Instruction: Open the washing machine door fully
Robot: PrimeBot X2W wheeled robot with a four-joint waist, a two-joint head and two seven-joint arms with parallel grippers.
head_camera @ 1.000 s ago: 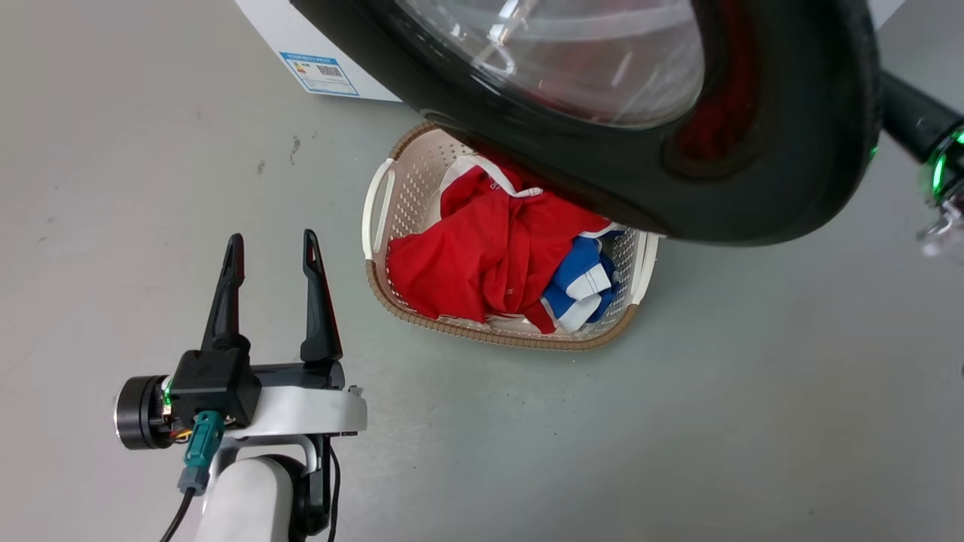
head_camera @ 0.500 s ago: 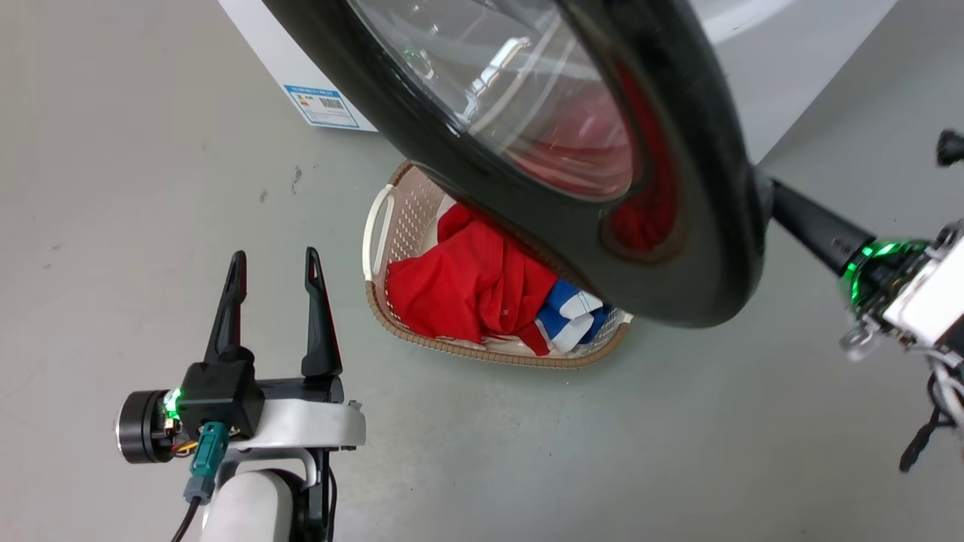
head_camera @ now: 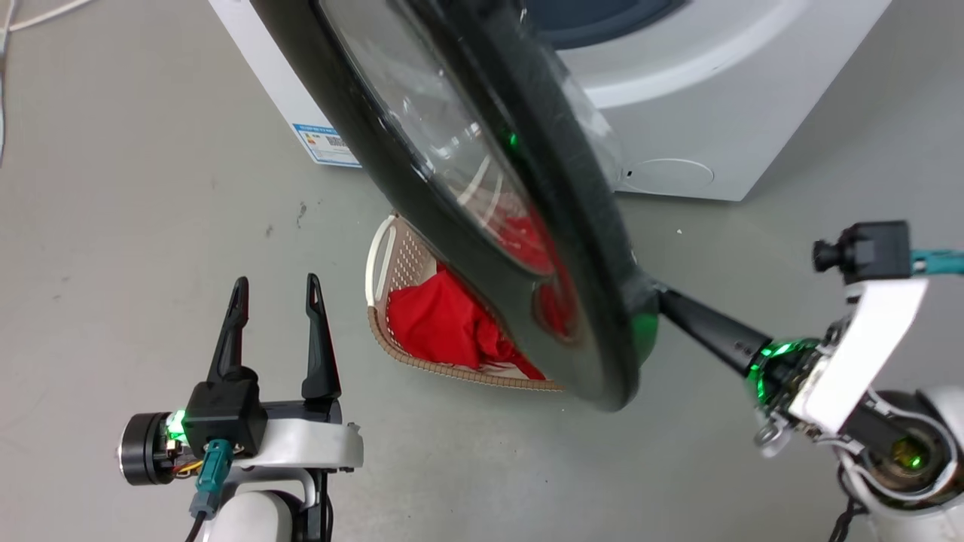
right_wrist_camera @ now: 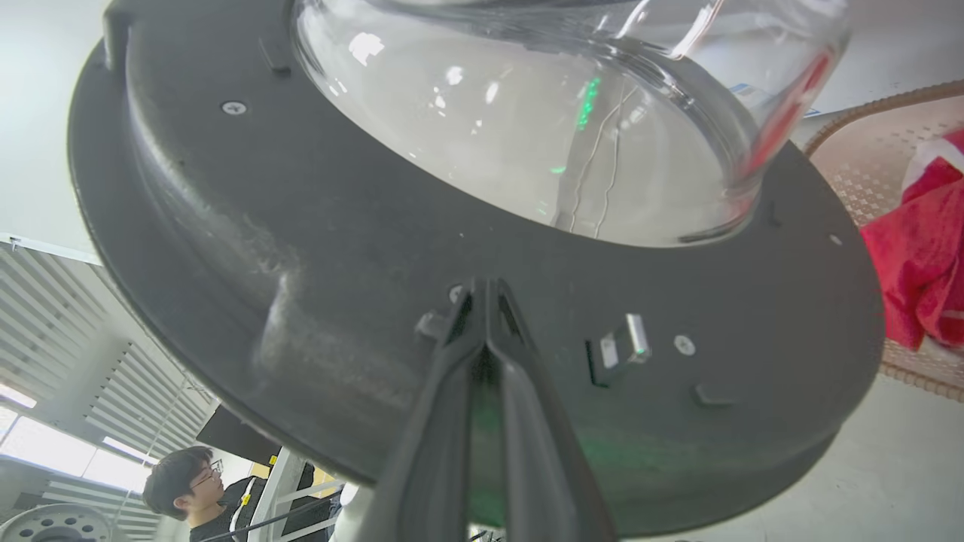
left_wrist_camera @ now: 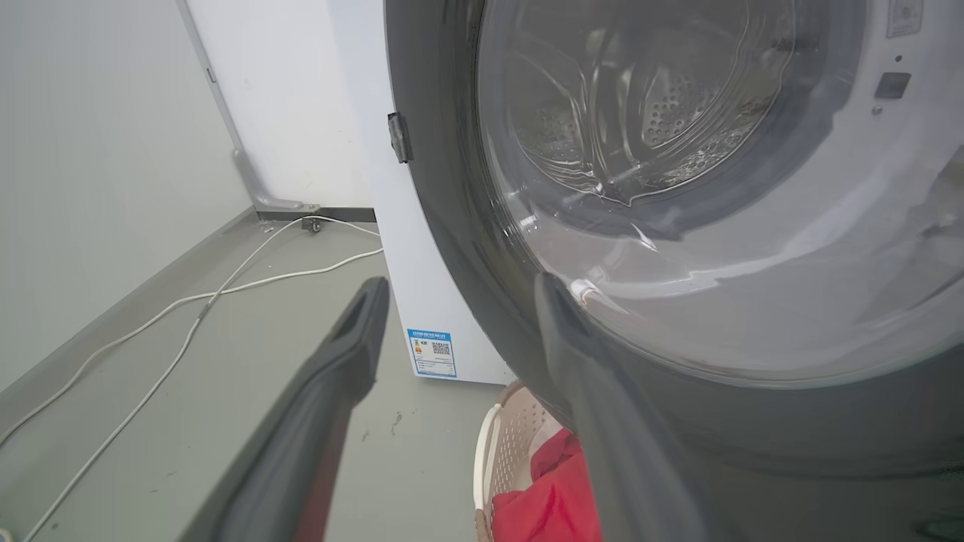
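**Head and wrist views, nearest first.** The left claw (head_camera: 276, 281) hangs over the grey floor (head_camera: 113, 226) at lower left. Its two dark fingers are spread well apart, point up the view, and hold nothing. At lower right, the right claw (right_wrist_camera: 482, 290) has its fingers pressed together with nothing between them. In the right wrist view its tips touch the matt inner face of the washing machine door (head_camera: 452, 188), beside a small metal latch (right_wrist_camera: 629, 342).

The door stands swung out from the washing machine (head_camera: 715, 128) and appears nearly edge-on in the head view. Its clear glass bowl (right_wrist_camera: 527, 128) bulges from the centre. The door's lower rim hangs over a beige laundry basket (head_camera: 380, 256) on the floor, which holds red clothing (head_camera: 444, 324).

Behind them is the white machine front, with a blue label (head_camera: 325, 143) low at its corner. In the left wrist view the perforated steel drum (left_wrist_camera: 663, 113) shows through the glass, and a white cable (left_wrist_camera: 188, 316) trails across the floor towards the wall. A person (right_wrist_camera: 181, 482) appears beyond the door in the right wrist view.
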